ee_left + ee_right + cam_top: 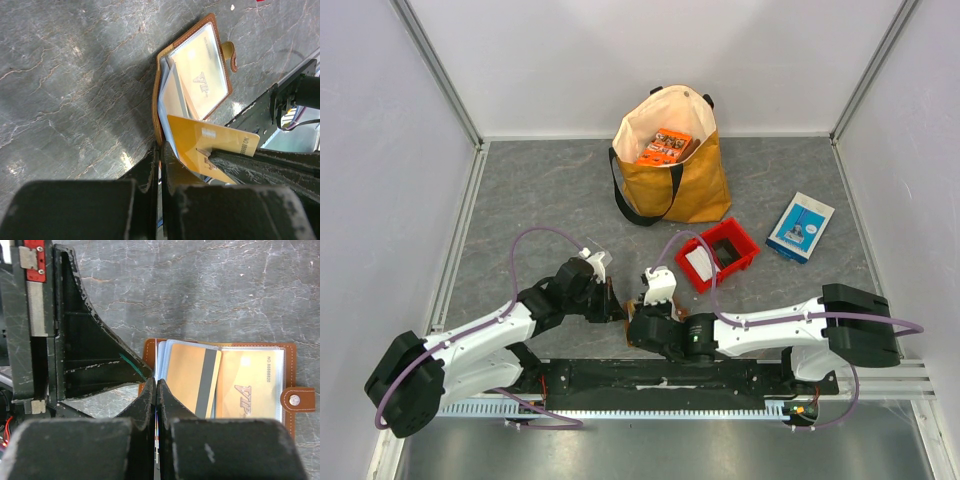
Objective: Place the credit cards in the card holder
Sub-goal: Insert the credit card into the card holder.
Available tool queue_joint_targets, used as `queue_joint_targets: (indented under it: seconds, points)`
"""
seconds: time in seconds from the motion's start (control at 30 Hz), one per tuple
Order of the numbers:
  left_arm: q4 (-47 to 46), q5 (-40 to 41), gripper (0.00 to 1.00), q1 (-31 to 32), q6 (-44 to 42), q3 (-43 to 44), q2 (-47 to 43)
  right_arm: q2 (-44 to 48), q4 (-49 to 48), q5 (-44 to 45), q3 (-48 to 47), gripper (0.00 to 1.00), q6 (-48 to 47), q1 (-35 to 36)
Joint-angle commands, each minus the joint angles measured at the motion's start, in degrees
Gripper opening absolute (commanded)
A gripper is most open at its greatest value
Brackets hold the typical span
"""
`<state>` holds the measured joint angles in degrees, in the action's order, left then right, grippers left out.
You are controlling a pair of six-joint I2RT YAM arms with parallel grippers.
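The brown leather card holder [290, 365] lies open on the table, its clear sleeves fanned up, between both grippers [640, 300]. One pocket holds a gold VIP card [250, 385], and a gold card with a grey stripe [192, 377] sits in a sleeve. My left gripper [161, 150] is shut on the holder's [200, 75] left cover edge. My right gripper [157, 382] is shut on a thin gold card [220, 140] that stands at the sleeves, seen edge-on in the right wrist view. A white card [699, 263] and a dark card [726, 250] lie in the red bin.
The red bin [745, 240] stands just right of the grippers. A tan tote bag [670, 185] with orange packets stands behind. A blue-and-white box [800, 227] lies at the right. The black base rail [650, 378] runs along the near edge.
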<state>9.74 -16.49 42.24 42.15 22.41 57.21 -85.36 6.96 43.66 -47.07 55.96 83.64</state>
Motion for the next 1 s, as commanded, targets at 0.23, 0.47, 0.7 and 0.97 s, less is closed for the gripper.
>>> queue_joint_targets:
  seconds: [0.23,0.47,0.7,0.97]
  points:
    - [-1.48,0.85,0.02,0.12,0.12,0.17,-0.96,2.57,0.16,4.86,-2.24,0.00,1.25,1.18]
    - [-1.56,0.93,0.02,0.04,0.04,0.35,-0.79,0.11,0.16,3.89,-1.80,0.00,1.95,1.18]
    - [-1.74,0.85,0.02,0.04,0.30,0.26,-0.87,-1.30,1.12,4.15,-1.89,0.00,2.13,1.18]
    - [-1.21,1.29,0.02,-0.05,-0.31,0.17,-0.87,-0.51,7.62,8.28,-3.29,0.00,2.40,1.18]
